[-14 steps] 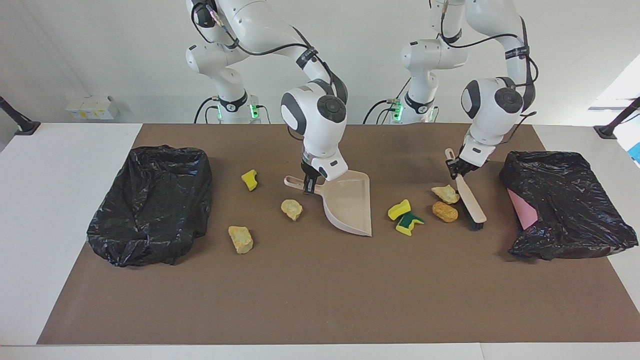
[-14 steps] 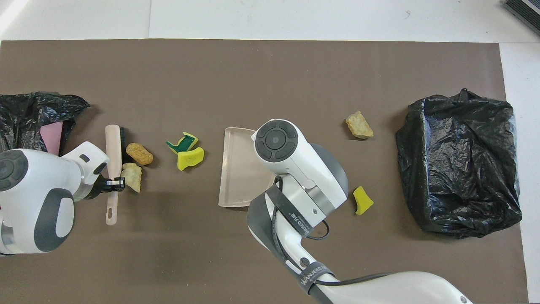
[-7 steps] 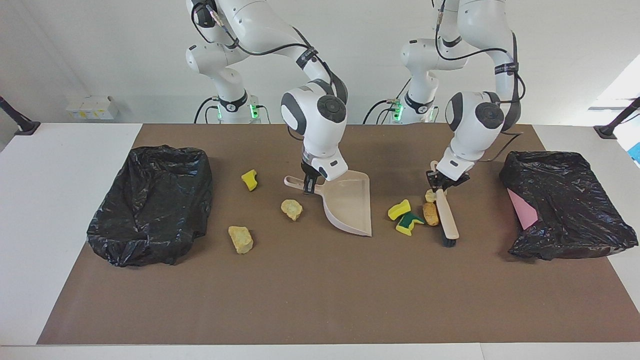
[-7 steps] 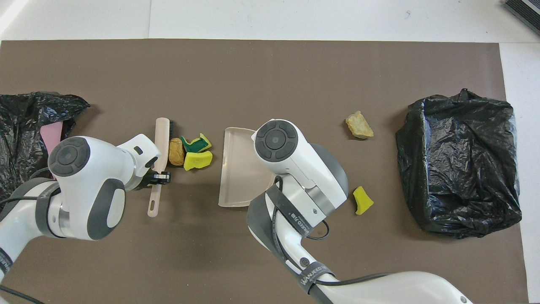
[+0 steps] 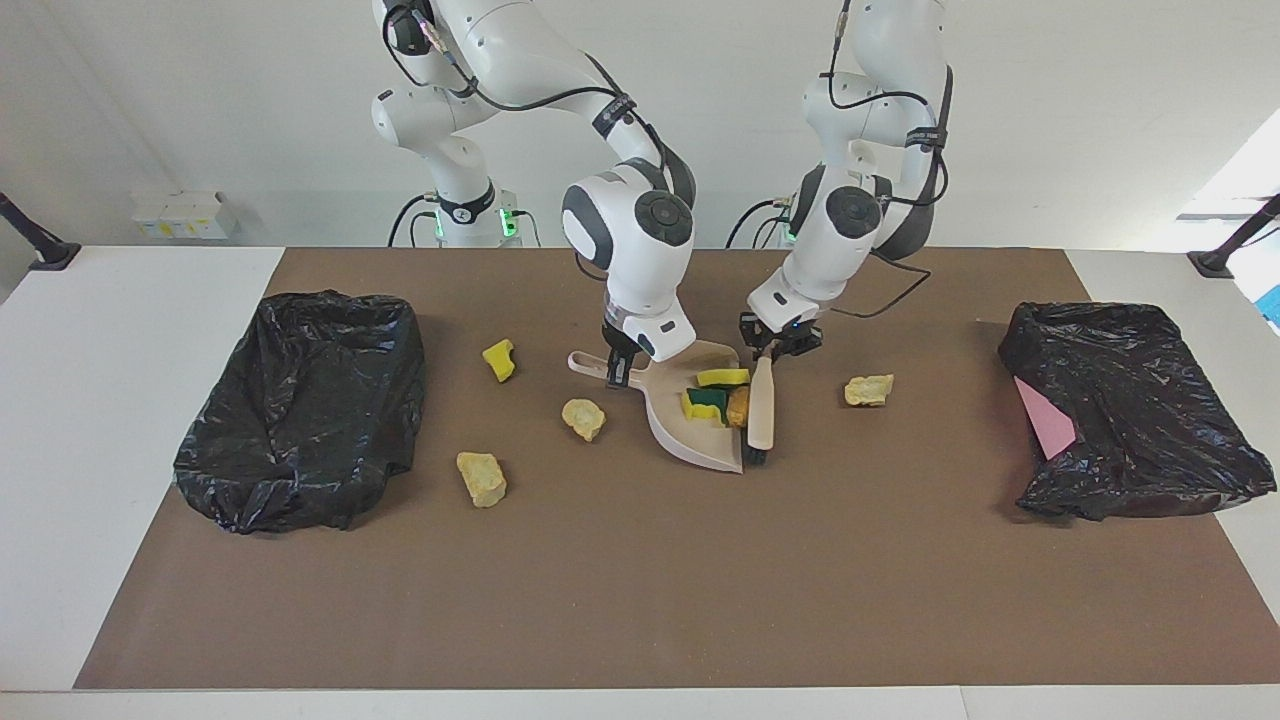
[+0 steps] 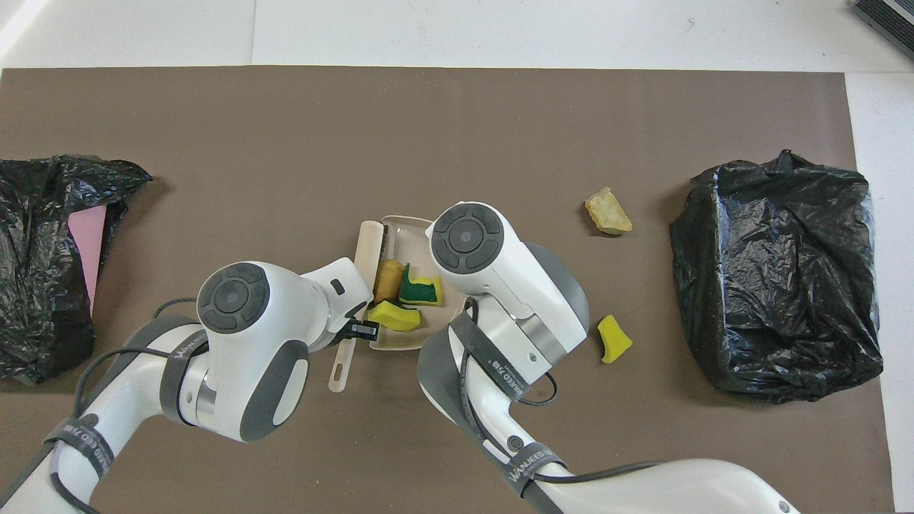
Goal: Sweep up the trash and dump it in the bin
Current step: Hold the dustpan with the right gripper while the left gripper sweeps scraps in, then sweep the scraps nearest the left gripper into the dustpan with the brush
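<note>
Facing view, left to right. Black bin bag (image 5: 300, 400) at 9 o'clock. Loose trash: yellow chunk (image 5: 498, 359), pale lump (image 5: 583, 418), crumbly lump (image 5: 481, 477). Right gripper (image 5: 620, 372) is clamped on the handle of the dustpan (image 5: 690, 440), which holds three scraps (image 5: 712, 396). Left gripper (image 5: 776, 345) is clamped on the brush (image 5: 760, 408) at the pan's mouth. Stray lump (image 5: 868, 389) at 3 o'clock of the brush. Second bag (image 5: 1130, 410) at 3 o'clock.

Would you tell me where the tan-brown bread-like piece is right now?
The tan-brown piece lies in the dustpan, at its open edge, between the brush and the green-and-yellow sponge chunk.
</note>
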Available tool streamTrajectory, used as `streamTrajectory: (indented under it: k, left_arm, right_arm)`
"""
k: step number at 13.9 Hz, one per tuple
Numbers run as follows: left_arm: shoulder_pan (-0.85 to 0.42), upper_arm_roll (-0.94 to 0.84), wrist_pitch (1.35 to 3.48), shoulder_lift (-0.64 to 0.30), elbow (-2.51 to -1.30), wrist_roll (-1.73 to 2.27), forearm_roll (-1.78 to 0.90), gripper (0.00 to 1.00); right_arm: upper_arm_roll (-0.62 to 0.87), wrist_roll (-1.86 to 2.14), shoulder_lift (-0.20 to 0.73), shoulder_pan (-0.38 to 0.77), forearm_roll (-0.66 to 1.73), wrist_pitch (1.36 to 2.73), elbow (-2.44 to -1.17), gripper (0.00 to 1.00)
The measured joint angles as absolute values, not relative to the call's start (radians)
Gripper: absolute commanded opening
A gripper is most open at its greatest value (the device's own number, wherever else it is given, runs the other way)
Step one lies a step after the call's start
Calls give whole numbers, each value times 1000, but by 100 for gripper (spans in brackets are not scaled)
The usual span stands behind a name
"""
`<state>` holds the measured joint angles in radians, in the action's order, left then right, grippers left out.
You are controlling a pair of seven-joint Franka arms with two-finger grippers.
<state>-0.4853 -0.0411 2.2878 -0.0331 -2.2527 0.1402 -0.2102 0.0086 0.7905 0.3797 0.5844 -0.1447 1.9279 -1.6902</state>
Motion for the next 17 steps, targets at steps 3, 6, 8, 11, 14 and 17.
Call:
streamTrajectory:
  k: [3, 6, 8, 11, 14, 17]
  left_arm:
    - [-509, -41, 2277, -30, -2221, 306, -217, 0]
    - [-496, -16, 2198, -12, -2211, 361, -216, 0]
    - [-440, -6, 2121, 16, -2209, 368, -216, 0]
    - [-318, 0, 1984, 70, -2207, 368, -192, 0]
    - [-231, 3, 1928, 95, -2212, 422, -112, 0]
    - [-164, 2, 1926, 106, -2248, 490, -59, 0]
  right_arm:
    - [9, 791, 380, 585, -145, 1928, -1690, 0]
    - [9, 791, 380, 585, -145, 1928, -1690, 0]
    - [9, 791, 380, 585, -145, 1928, -1690, 0]
    - [9, 791, 380, 585, -145, 1928, -1691, 0]
    - [9, 791, 380, 590, -145, 1928, -1691, 0]
    - [9, 791, 380, 600, -145, 1928, -1691, 0]
